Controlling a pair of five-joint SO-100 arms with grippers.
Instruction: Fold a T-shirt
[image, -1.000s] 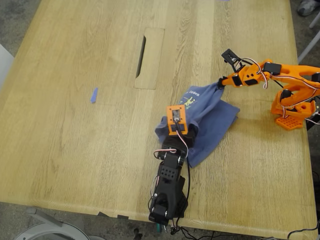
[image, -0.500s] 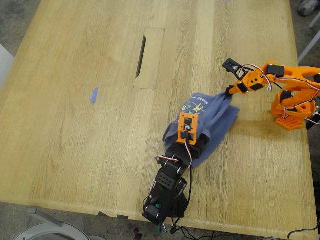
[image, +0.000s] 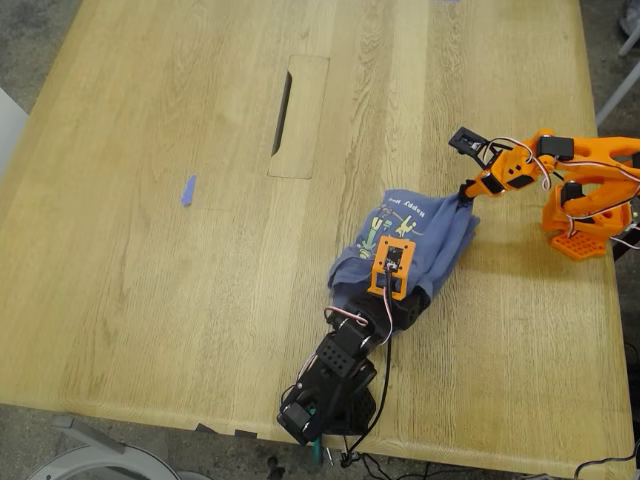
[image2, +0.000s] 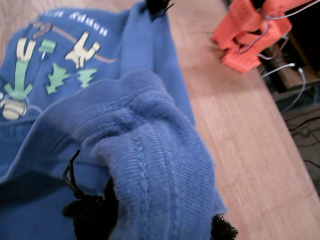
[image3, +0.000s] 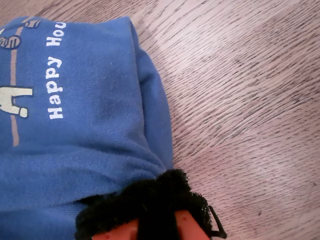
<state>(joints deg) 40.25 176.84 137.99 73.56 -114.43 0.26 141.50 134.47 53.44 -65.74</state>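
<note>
The slate-blue T-shirt (image: 425, 228) lies bunched on the wooden table, right of centre in the exterior view, its green-and-yellow print (image: 385, 222) facing up. My first gripper (image: 398, 298), on the black arm, is shut on a thick fold of the T-shirt (image2: 140, 150) at the bundle's near end; cloth fills the space between its black fingertips (image2: 90, 212). My second gripper (image: 466, 192), on the orange arm, is shut on the T-shirt's far right edge (image3: 75, 125), with its black pads (image3: 150, 197) pinching the fabric just above the table.
A small blue tape scrap (image: 188, 190) lies towards the exterior view's left. A dark slot (image: 282, 112) in an inset panel sits behind the shirt. The orange arm's base (image: 585, 215) stands near the table's right edge in the exterior view.
Both grippers have moved toward the exterior view's right with the shirt still held. The first gripper dragged its end rightward, and the bundle is more compact with more of the print showing.
</note>
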